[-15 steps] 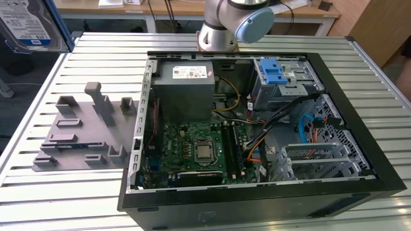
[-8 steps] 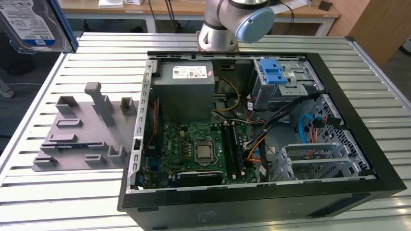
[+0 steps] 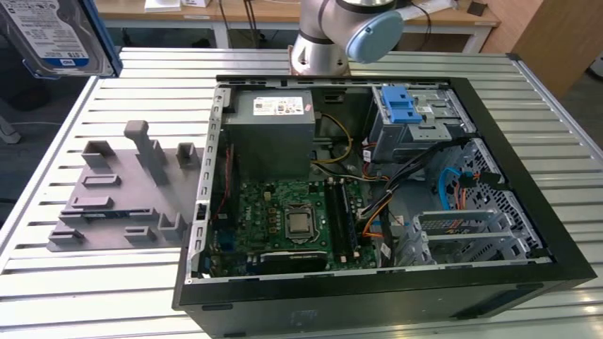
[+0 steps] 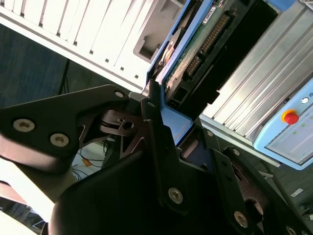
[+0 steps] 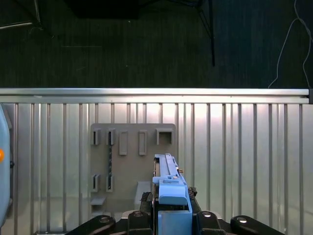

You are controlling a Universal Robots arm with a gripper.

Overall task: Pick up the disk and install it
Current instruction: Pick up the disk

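**Disk held in the pincer above the holder**

At the exterior view's left, the disk [image 3: 58,35] hangs high over the worktop's [image 3: 113,296] far corner, clear of the slats. Its flat silver face carries a blue-and-white label, and a blue plastic frame runs along its edge. In the second wrist view the disk [image 4: 195,54] shows its other side, a green circuit board with a row of connector pins inside the same blue frame. The black pincer [image 4: 166,112] is clamped on the frame's end. In the first wrist view the disk [image 5: 168,183] is seen edge-on, standing between the pincer's [image 5: 171,198] two fingers, with the grey holder [image 5: 129,166] below it.

Further along in the exterior view, that holder [image 3: 118,194] lies flat near the worktop's left edge, just beside the case. The open case [image 3: 527,183] takes up the worktop's middle and right. Inside it, from left to right, sit a green board [image 3: 282,205] with a grey box [image 3: 271,138] behind it, then a silver cage [image 3: 419,120] with a blue latch in the far right corner. The arm's base [image 3: 320,53] stands at the worktop's far edge behind the case.
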